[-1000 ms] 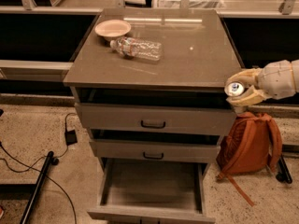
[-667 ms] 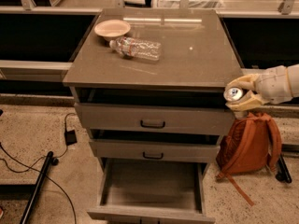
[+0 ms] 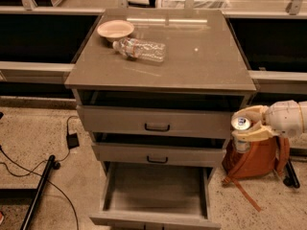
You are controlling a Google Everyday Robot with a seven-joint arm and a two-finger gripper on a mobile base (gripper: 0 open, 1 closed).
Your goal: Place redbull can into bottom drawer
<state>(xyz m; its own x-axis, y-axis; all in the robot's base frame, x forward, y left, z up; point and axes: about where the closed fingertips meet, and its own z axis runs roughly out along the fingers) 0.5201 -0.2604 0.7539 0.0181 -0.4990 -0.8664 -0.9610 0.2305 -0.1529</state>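
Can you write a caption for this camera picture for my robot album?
The gripper holds the redbull can beside the cabinet; the bottom drawer is open.

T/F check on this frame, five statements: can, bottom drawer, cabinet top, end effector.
1. The end effector grips the redbull can to the right of the cabinet. True.
2. The redbull can lies inside the bottom drawer. False: it is in the end effector, higher up and off to the right.
3. The bottom drawer is pulled open. True.
4. The plastic bottle stands upright. False: it lies on its side beside the bowl.
5. The backpack sits on the cabinet top. False: it is on the floor, right of the cabinet.
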